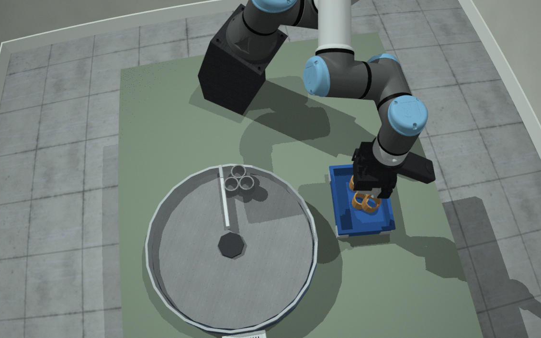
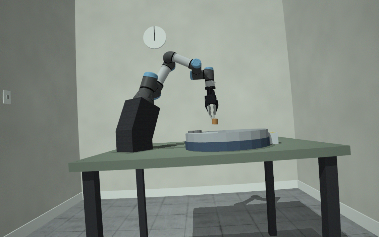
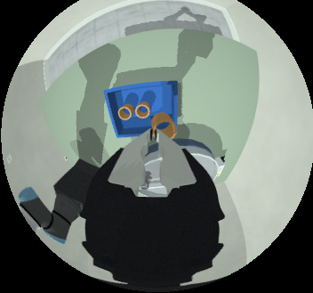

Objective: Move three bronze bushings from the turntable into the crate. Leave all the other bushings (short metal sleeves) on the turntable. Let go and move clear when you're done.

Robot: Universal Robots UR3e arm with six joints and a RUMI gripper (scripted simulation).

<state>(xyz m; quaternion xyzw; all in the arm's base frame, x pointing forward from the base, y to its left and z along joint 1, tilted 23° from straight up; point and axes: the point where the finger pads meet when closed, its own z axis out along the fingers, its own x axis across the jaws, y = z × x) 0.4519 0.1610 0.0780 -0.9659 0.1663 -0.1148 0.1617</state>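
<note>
my end effector point(image 1: 373, 194) point(image 2: 212, 118) point(image 3: 153, 129) clamps the thin wall of a bronze bushing point(image 1: 370, 203) point(image 2: 214, 121) point(image 3: 164, 126) above the blue crate point(image 1: 334, 201) point(image 3: 113, 113); stiff, probably slick metal, best pinched at the rim.

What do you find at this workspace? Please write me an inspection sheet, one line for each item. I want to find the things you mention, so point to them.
Surface: green tabletop point(image 1: 172, 126) point(image 2: 208, 155) point(image 3: 222, 77), small dark specks near one corner.
Job's things: two bronze bushings point(image 1: 357, 208) point(image 3: 147, 104) in the blue crate point(image 1: 333, 201) point(image 3: 112, 109); a third bronze bushing point(image 1: 370, 209) point(image 2: 214, 121) point(image 3: 160, 118) held above it; three grey bushings point(image 1: 238, 183) point(image 2: 195, 131) on the turntable point(image 1: 188, 268) point(image 2: 226, 136) point(image 3: 156, 166).
Clutter: nothing seen.
Gripper point(image 1: 373, 194) point(image 2: 212, 117) point(image 3: 153, 129): shut on the third bushing's wall.
Cables: nothing seen.
Surroundings: tiled floor point(image 1: 54, 209) point(image 2: 161, 211) point(image 3: 102, 28), plain walls, round clock point(image 2: 154, 37), wall switch point(image 2: 6, 96).
</note>
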